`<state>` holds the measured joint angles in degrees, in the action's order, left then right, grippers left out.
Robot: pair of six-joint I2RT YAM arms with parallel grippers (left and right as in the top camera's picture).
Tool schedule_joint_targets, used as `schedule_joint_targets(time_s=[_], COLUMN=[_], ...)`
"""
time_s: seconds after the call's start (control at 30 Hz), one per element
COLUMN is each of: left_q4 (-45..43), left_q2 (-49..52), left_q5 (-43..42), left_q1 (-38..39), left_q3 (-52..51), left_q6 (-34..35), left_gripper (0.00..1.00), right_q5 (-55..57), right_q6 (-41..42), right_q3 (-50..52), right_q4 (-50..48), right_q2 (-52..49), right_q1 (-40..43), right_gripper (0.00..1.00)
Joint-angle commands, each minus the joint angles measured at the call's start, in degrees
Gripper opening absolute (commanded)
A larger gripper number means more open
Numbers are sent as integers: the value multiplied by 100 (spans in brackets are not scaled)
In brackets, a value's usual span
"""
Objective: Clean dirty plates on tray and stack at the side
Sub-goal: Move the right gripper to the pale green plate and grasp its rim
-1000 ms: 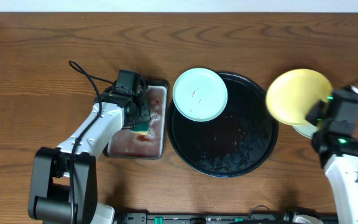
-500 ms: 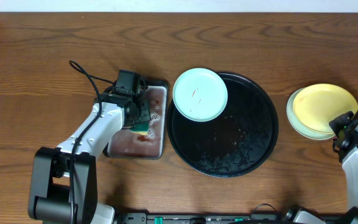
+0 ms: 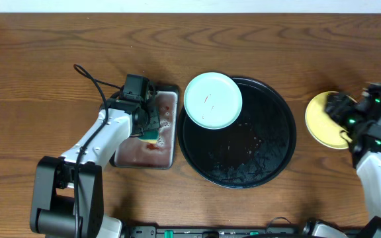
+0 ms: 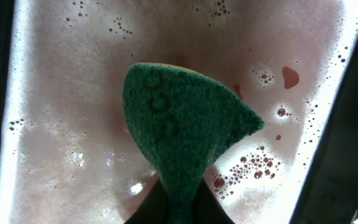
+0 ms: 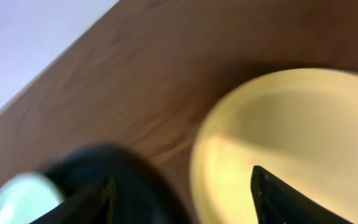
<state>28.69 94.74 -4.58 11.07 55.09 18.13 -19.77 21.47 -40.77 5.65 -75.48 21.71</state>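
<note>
A pale mint-blue dirty plate (image 3: 212,100) with a thin red smear rests on the upper left rim of the round black tray (image 3: 243,162). The yellow plate (image 3: 323,120) lies flat on a pale green plate at the side, right of the tray; it fills the right of the right wrist view (image 5: 291,124). My right gripper (image 3: 340,111) hovers over that plate's right part, open, its two fingers wide apart (image 5: 182,199) with nothing between them. My left gripper (image 3: 147,125) is over the metal pan, shut on a green sponge (image 4: 179,124).
The rectangular metal pan (image 3: 167,106) holds foamy, red-stained water (image 4: 61,93) left of the tray. Red specks and water drops dot the tray's floor. A black cable loops at the far left (image 3: 88,76). The table's back edge runs along the top.
The right gripper, which held the yellow plate tilted in the air, set it down flat at the right and opened. The left arm and sponge have not moved.
</note>
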Motion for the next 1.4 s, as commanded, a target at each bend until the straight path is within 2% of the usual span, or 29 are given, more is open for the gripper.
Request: schedule_joint_targets(time_s=[0.0,0.27,0.53,0.77,1.0,1.37], left_q4=[24,24,46,42,42,42], left_q2=[42,42,42,42,42,42], left_q5=[-17,-17,-17,-17,-17,-17], left_q1=[-13,-13,-13,-13,-13,-13], left_q3=[-50,-50,-50,-50,-50,-50], left_q6=[-52,-52,-52,-52,-50,-52], left_gripper=[7,7,7,7,8,7], right_q5=[-413,-157,304,400,337,133], right_q6=[-876,-1469,-1495,-1934,-2205,-2234], right_q3=[-94,-92,-116,-809,-1926,-2009], right_q4=[111,420,470,1351,2184,1464], right_q2=[26,24,24,-98,-929,-2411], right_q1=[-715,-1615,-2240,-2634,-2874,-3434], right_gripper=[71,70,72,73,75,72])
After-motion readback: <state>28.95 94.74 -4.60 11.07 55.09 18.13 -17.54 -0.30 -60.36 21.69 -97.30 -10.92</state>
